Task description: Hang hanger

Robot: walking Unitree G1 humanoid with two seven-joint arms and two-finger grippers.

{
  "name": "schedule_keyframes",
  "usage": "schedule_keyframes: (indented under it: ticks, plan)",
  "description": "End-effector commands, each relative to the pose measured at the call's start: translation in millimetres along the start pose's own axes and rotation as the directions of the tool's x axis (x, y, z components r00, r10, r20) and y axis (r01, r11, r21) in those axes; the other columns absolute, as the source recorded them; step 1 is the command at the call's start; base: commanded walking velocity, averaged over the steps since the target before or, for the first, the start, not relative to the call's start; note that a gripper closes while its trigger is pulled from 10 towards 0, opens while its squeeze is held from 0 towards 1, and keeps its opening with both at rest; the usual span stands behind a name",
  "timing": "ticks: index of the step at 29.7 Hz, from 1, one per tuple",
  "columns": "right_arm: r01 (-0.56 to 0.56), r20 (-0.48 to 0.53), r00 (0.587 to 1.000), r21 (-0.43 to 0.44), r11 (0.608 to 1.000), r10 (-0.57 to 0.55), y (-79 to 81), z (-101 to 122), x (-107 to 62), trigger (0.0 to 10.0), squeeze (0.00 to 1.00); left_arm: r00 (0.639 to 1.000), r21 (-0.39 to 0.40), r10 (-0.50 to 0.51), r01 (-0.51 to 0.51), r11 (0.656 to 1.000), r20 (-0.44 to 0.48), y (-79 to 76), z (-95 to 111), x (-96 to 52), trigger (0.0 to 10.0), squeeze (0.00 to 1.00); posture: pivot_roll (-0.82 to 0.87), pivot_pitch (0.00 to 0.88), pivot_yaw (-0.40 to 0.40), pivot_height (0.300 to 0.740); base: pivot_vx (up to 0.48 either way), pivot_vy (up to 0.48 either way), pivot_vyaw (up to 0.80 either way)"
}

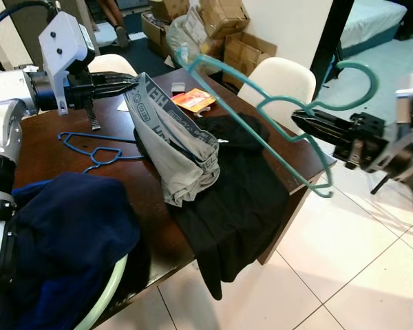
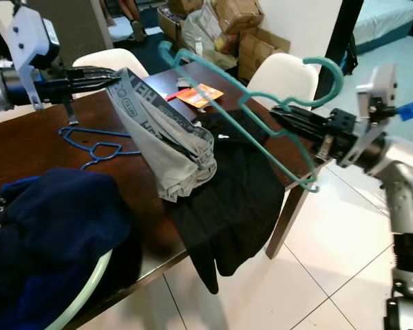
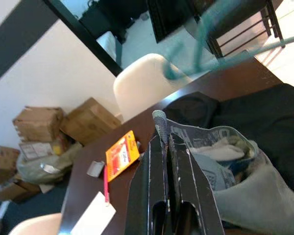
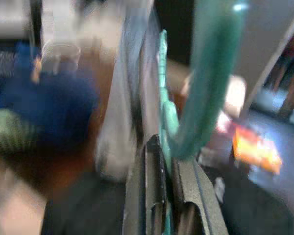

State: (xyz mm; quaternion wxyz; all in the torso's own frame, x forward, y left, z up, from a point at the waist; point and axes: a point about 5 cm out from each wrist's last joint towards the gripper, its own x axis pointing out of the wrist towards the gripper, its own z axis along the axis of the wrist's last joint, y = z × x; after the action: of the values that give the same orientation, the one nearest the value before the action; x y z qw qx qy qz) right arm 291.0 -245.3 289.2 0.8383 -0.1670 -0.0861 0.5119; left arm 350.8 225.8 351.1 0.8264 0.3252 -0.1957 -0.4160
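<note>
A teal plastic hanger [image 1: 275, 110] hangs in the air over the right side of the brown table [image 1: 41, 148], with my right gripper [image 1: 301, 124] shut on its neck below the hook. My left gripper [image 1: 127, 82] is shut on the waistband of grey underwear [image 1: 172, 148], holding it up above the table's middle. The garment's lower part hangs free above the table. One end of the teal hanger [image 2: 166, 49] reaches past the raised waistband. A blue wire hanger [image 1: 96, 152] lies flat on the table to the left.
Black clothing [image 1: 241, 206] drapes over the table's near right edge. A dark blue garment [image 1: 62, 240] lies over a pale green basket at the near left. An orange packet [image 1: 193, 100] rests at the table's far side. White chairs [image 1: 282, 79] and cardboard boxes [image 1: 220, 20] stand behind.
</note>
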Motion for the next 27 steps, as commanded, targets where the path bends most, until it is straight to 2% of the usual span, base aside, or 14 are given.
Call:
schedule_keyframes:
  ticks: [1, 3, 4, 9, 11, 13, 17, 23, 25, 27]
  plan:
    - [-0.086, -0.106, 0.991, -0.007, 0.996, 0.084, 7.4, -11.3, 3.3, 10.0, 0.00, 1.000, 0.031, 0.005, -0.005, 1.000, 0.028, 0.4, 5.8, -0.4, 10.0, 0.00, 0.04, 0.070, 0.004, 0.740, 0.000, 0.000, 0.00]
    - [-0.112, -0.132, 0.985, 0.000, 0.994, 0.111, 9.2, -13.1, 3.9, 10.0, 0.00, 0.999, 0.040, -0.007, 0.006, 0.999, 0.040, -1.2, 7.3, -0.5, 10.0, 0.00, 0.04, 0.070, 0.004, 0.740, 0.000, 0.000, 0.00]
    - [-0.161, -0.184, 0.970, -0.006, 0.987, 0.157, 14.4, -16.3, 9.1, 10.0, 0.00, 0.998, 0.049, -0.018, 0.016, 0.999, 0.053, -3.3, 9.8, 1.2, 10.0, 0.00, 0.03, 0.071, 0.001, 0.740, 0.000, 0.000, 0.00]
    - [-0.183, -0.222, 0.960, -0.023, 0.983, 0.173, 18.0, -18.9, 22.2, 10.0, 0.00, 0.996, 0.060, -0.035, 0.030, 0.998, 0.078, -6.5, 15.1, 4.8, 10.0, 0.00, 0.03, 0.071, 0.001, 0.740, 0.000, 0.000, 0.00]
    - [-0.138, -0.217, 0.968, -0.035, 0.990, 0.127, 14.8, -19.0, 33.9, 10.0, 0.00, 0.995, 0.067, -0.044, 0.038, 0.997, 0.091, -8.1, 18.1, 7.0, 10.0, 0.00, 0.03, 0.072, 0.000, 0.740, 0.000, 0.000, 0.00]
    - [-0.116, -0.214, 0.971, -0.040, 0.992, 0.105, 13.0, -18.9, 36.9, 10.0, 0.00, 0.995, 0.070, -0.046, 0.040, 0.997, 0.093, -8.7, 18.8, 7.6, 10.0, 0.00, 0.03, 0.072, 0.000, 0.740, 0.000, 0.000, 0.00]
    - [0.001, -0.233, 0.972, -0.049, 0.999, -0.013, 3.1, -23.1, 47.2, 10.0, 0.00, 0.992, 0.077, -0.063, 0.055, 0.996, 0.107, -13.0, 21.0, 9.1, 10.0, 0.00, 0.03, 0.072, -0.001, 0.740, 0.000, 0.000, 0.00]
    - [0.006, -0.181, 0.983, -0.041, 0.999, -0.014, 4.7, -20.1, 51.1, 10.0, 0.00, 0.989, 0.081, -0.077, 0.067, 0.994, 0.123, -17.8, 23.2, 10.7, 10.0, 0.00, 0.03, 0.070, -0.005, 0.740, 0.000, 0.000, 0.00]
    - [-0.044, -0.123, 0.992, -0.028, 0.999, 0.040, 10.5, -13.6, 47.1, 10.0, 0.00, 0.990, 0.084, -0.080, 0.070, 0.994, 0.120, -19.6, 22.9, 10.3, 10.0, 0.00, 0.03, 0.068, -0.005, 0.740, 0.000, 0.000, 0.00]
    - [-0.062, -0.111, 0.992, -0.029, 0.998, 0.059, 12.6, -11.9, 45.2, 10.0, 0.00, 0.990, 0.085, -0.080, 0.071, 0.994, 0.118, -20.1, 22.8, 10.1, 10.0, 0.00, 0.03, 0.068, -0.005, 0.740, 0.000, 0.000, 0.00]
